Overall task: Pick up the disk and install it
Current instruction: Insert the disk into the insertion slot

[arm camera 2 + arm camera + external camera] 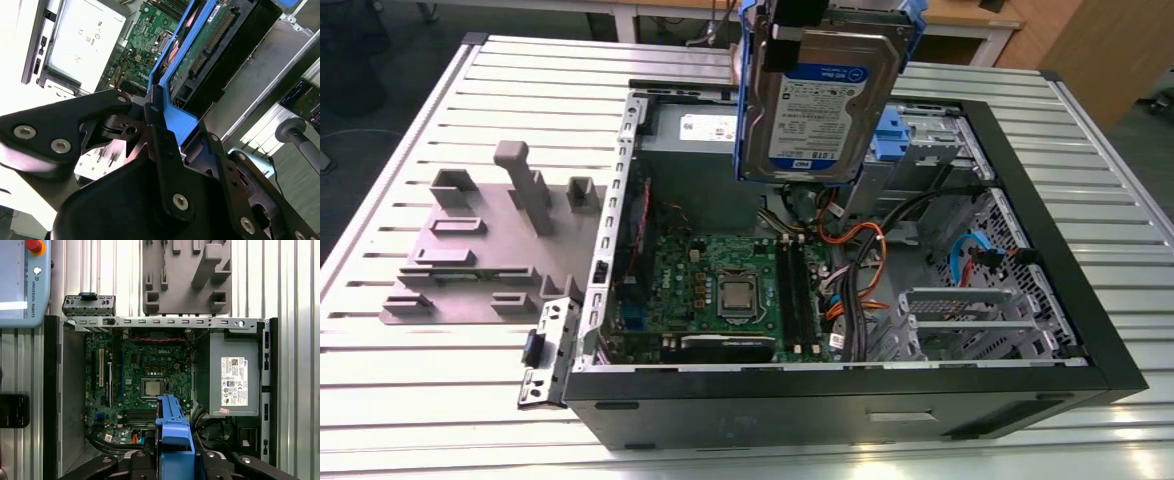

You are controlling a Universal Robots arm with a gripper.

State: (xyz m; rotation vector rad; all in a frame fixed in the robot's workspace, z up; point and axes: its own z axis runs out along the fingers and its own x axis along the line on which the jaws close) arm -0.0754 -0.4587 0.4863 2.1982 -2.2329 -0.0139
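The disk (821, 95), a silver drive with a white-and-blue label in a bright blue carrier, hangs upright above the back of the open computer case (854, 390). My gripper (790, 30) is shut on its upper end. In the second wrist view the black fingers (150, 125) clamp the blue carrier edge (172, 117), and the drive's green board and connector (212, 37) run away from them. In the first wrist view the carrier (174, 427) sits over the motherboard (145, 375), between the gripper's black links. The disk is well clear of the case parts below.
A grey power supply box with a white sticker (235, 380) fills one corner of the case. Orange and black cables (854, 250) and a metal drive cage (961, 320) lie toward the exterior view's right. A grey fixture plate with blocks (480, 250) lies beside the case. A teach pendant (20, 280) rests on the slatted table.
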